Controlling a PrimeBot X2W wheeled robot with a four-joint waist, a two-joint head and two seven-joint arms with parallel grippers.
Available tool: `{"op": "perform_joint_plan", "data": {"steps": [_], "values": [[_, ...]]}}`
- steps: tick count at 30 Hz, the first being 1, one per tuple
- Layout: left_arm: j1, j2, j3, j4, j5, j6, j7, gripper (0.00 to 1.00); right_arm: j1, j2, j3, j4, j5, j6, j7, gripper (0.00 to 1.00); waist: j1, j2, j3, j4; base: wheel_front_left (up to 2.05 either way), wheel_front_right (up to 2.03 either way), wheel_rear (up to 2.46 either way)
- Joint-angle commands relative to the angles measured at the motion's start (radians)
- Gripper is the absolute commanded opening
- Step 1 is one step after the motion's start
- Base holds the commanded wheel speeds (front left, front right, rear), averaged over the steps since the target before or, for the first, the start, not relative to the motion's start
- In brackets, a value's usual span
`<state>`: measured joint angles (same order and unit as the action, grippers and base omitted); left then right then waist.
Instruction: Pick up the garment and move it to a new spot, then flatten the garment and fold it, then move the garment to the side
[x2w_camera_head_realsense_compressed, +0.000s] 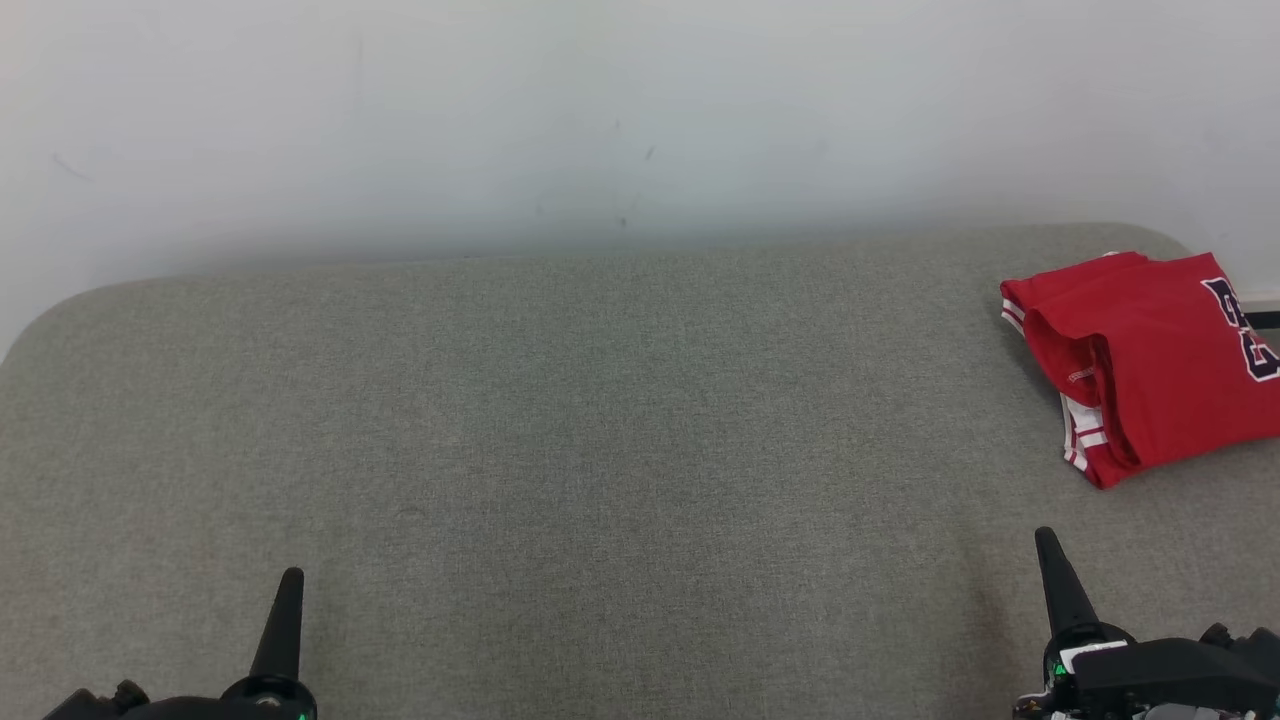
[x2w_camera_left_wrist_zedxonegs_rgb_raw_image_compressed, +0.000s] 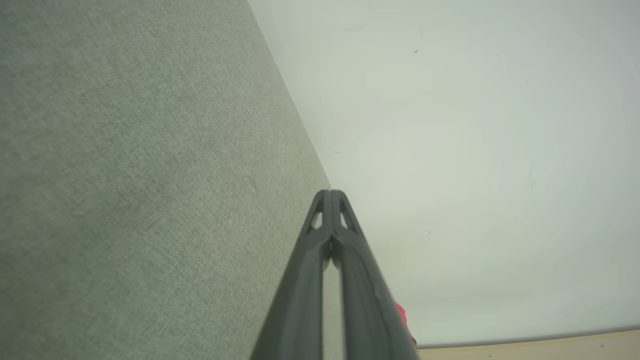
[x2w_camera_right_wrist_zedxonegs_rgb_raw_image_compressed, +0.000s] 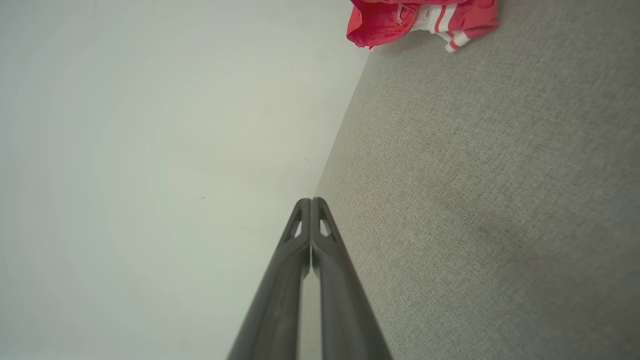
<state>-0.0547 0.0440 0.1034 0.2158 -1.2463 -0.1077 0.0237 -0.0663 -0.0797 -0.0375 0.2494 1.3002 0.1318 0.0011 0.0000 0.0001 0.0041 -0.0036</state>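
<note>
grey surface (x2w_camera_head_realsense_compressed: 600, 420) holds the garment (x2w_camera_head_realsense_compressed: 1150, 370) beyond the closed right claw (x2w_camera_head_realsense_compressed: 1047, 542), far from closed left claw (x2w_camera_head_realsense_compressed: 292, 582).

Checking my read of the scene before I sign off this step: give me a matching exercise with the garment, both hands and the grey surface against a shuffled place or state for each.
Things:
1. garment
2. left hand
3. right hand
4. grey surface

Places or states:
A. shut, lower right of the head view, nearer the garment
B. woven fabric, lying under the garment
C. red, folded, at the far right
D. shut, lower left of the head view

Pairs: 1-C, 2-D, 3-A, 4-B.
</note>
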Motion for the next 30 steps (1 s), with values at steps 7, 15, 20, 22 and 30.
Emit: {"op": "perform_joint_plan", "data": {"steps": [7,15,20,22,30], "values": [[-0.028,0.007,0.005,0.004,-0.083,-0.01,0.022,0.0,-0.022,0.003,-0.013,-0.006,0.074,-0.001,0.021,0.0,0.0,-0.0001,-0.001,0.001,0.0,0.0,0.0],[-0.036,0.007,0.007,0.012,-0.152,-0.014,0.039,0.0,-0.029,0.005,-0.023,-0.006,0.137,-0.002,0.039,0.0,0.0,-0.0001,-0.001,0.001,0.0,0.0,0.0],[-0.043,0.008,0.008,0.016,-0.191,-0.018,0.049,0.0,-0.034,0.006,-0.029,-0.005,0.175,-0.002,0.05,0.0,0.0,-0.0001,-0.001,0.002,0.0,0.0,0.0],[-0.046,0.008,0.009,0.018,-0.208,-0.016,0.054,0.0,-0.035,0.007,-0.031,-0.005,0.19,-0.002,0.053,0.0,0.0,-0.0001,-0.001,0.002,0.0,0.0,0.0],[-0.052,0.008,0.011,0.025,-0.268,-0.02,0.068,0.0,-0.038,0.009,-0.04,-0.004,0.245,-0.002,0.07,0.0,0.0,-0.0001,-0.002,0.002,0.0,0.0,0.0]]}}
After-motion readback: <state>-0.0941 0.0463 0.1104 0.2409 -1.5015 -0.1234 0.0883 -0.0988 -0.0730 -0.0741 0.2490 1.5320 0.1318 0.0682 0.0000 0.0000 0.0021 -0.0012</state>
